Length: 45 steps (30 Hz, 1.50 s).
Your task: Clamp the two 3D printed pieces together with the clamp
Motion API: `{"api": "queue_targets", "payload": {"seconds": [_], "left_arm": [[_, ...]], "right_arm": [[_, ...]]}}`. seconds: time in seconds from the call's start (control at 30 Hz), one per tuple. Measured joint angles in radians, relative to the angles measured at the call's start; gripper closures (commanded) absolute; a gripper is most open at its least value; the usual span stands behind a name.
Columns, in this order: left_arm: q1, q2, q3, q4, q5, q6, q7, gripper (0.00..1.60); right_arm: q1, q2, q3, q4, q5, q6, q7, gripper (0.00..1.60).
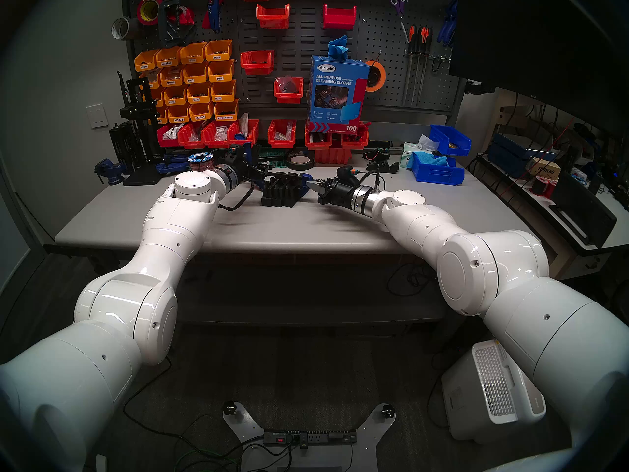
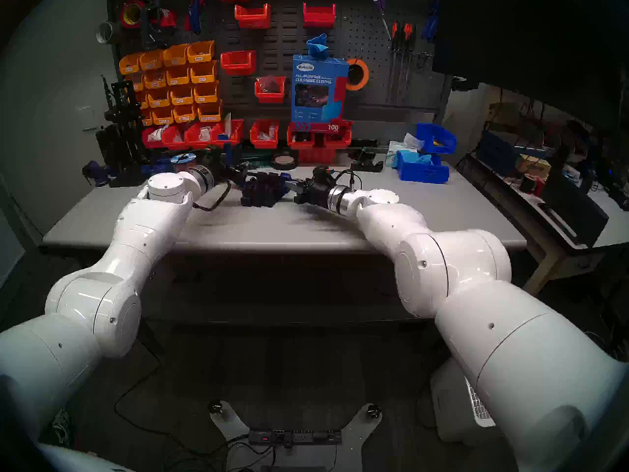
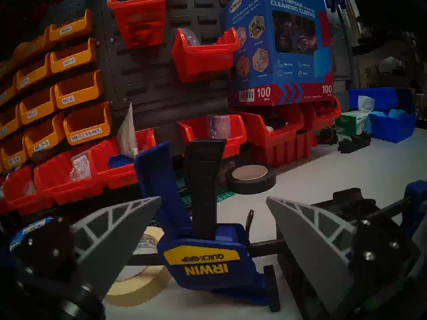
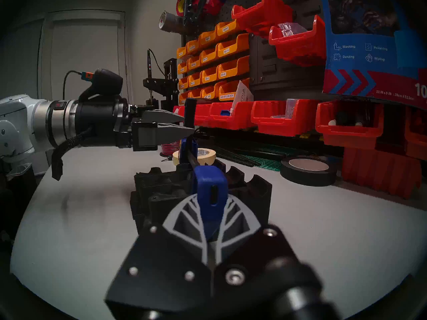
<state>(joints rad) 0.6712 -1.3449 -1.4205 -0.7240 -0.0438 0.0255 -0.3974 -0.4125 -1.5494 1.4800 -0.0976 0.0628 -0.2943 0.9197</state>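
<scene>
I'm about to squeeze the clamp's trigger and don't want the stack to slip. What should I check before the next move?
1. Right claw shut on the clamp at its blue end piece: ok.
2. Left claw open, one finger on each side of the upright handle and trigger: ok.
3. Bar runs across the top of the printed pieces: ok.
4. Printed pieces side by side on the table: ok.
5. Both clamp pads seated against the pieces: cannot tell, hidden.
6. Masking tape roll clear of the left claw's closing path: cannot tell; it lies close under the clamp body.
</scene>
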Motion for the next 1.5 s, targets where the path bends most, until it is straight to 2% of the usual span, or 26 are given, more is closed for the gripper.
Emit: {"api": "queue_targets", "payload": {"seconds": [1.5], "left_arm": [[-0.024, -0.002, 0.002, 0.111, 0.003, -0.053, 0.033, 0.00]], "right_arm": [[0.000, -0.003, 0.002, 0.000, 0.000, 0.000, -0.004, 1.60]]}}
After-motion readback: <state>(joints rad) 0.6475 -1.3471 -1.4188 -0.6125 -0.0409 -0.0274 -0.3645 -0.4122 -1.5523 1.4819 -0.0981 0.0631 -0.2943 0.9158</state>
